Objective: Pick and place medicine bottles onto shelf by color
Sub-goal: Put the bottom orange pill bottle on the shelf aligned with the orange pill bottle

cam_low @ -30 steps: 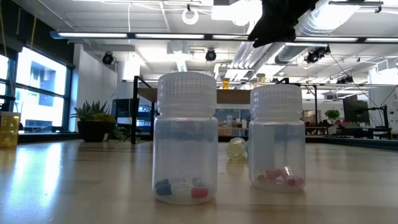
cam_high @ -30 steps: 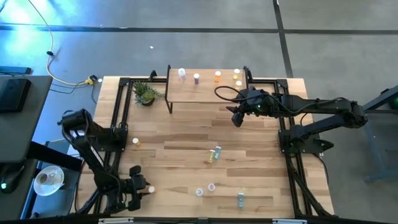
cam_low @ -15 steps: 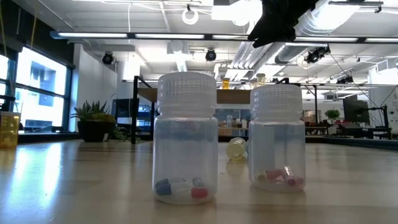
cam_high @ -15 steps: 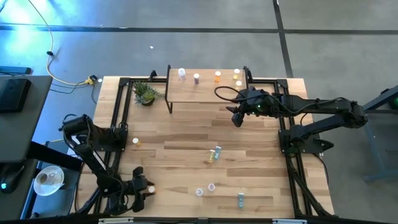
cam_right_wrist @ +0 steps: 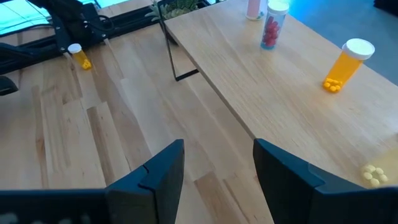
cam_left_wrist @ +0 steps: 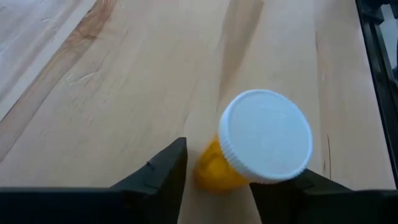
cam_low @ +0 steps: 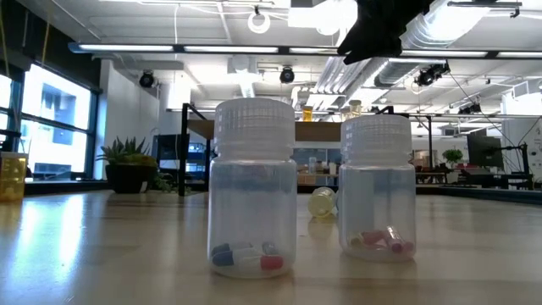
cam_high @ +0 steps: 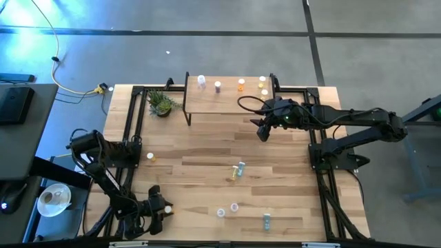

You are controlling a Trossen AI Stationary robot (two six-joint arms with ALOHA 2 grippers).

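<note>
— Bottles first: where did they stand?
— Five medicine bottles (cam_high: 218, 85) stood on the shelf (cam_high: 227, 100); others were scattered over the table (cam_high: 200, 158); a yellow bottle (cam_left_wrist: 249, 152) lay near its left front corner.

— And the fingers?
— The left gripper (cam_left_wrist: 214, 180) sat open around that yellow bottle, not gripping it; the right gripper (cam_right_wrist: 214, 162) hung open, empty, just before the shelf's right end.

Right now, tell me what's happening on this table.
The left gripper is low at the table's near-left corner, fingers open around a yellow bottle with a white cap, not yet closed on it. The right gripper hangs open and empty by the shelf, where five bottles already stand. More bottles wait on the tabletop.
</note>
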